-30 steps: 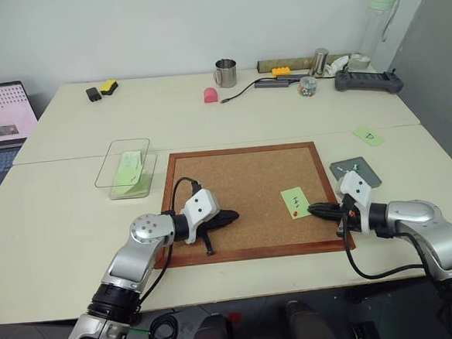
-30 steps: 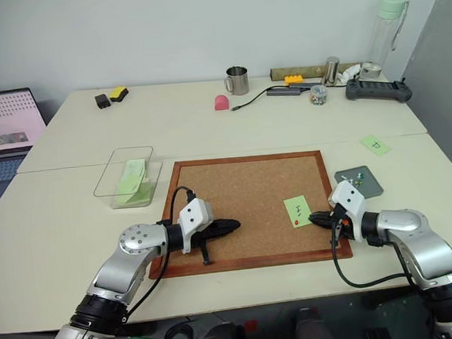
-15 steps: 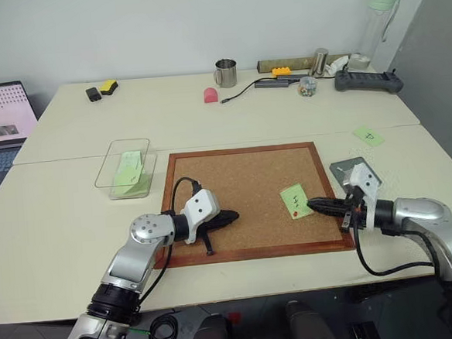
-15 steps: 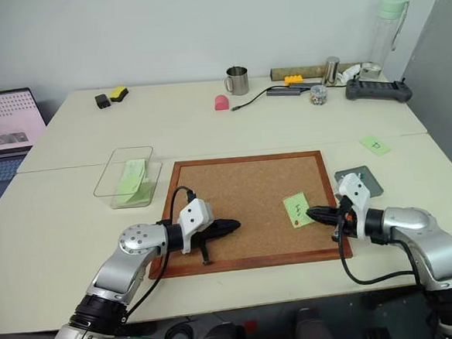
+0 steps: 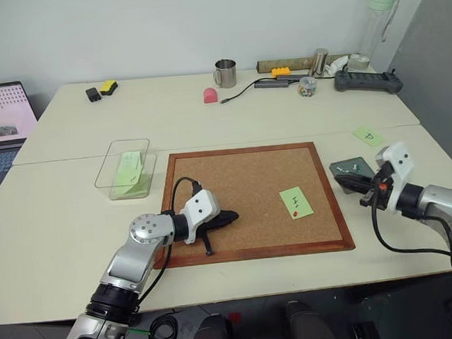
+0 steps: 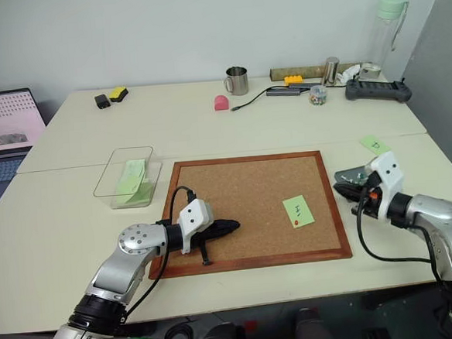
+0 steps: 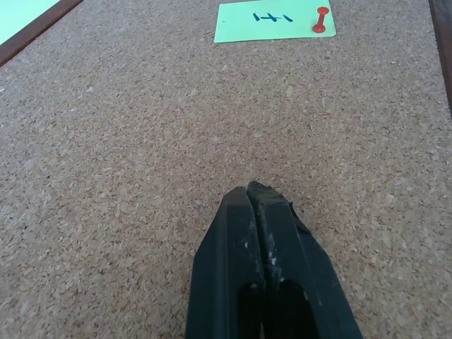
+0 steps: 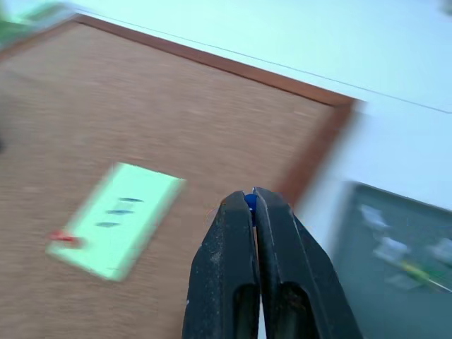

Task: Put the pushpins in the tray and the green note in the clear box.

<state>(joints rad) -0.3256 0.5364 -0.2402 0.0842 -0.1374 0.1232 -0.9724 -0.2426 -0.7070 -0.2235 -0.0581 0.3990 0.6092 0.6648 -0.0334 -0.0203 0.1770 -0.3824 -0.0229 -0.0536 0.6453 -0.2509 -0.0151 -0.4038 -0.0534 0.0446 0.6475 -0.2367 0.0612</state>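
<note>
Right fingers [image 8: 252, 201] pinch blue pin [image 8: 249, 203] above tray [image 5: 353, 169]; left fingers [image 7: 256, 192] closed, empty, over cork board [image 5: 242, 184].

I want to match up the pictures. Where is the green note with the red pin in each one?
Left eye view: green note on the cork board, right of middle.
Right eye view: same spot.
Left wrist view: far end of board.
Right wrist view: blurred, on board.
Shared landmark: its red pin.

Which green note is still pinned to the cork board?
The green note with dark handwritten marks, lying on the cork board with a red pushpin at one corner. The smaller slip lies on the table; another sits in the clear box.
</note>
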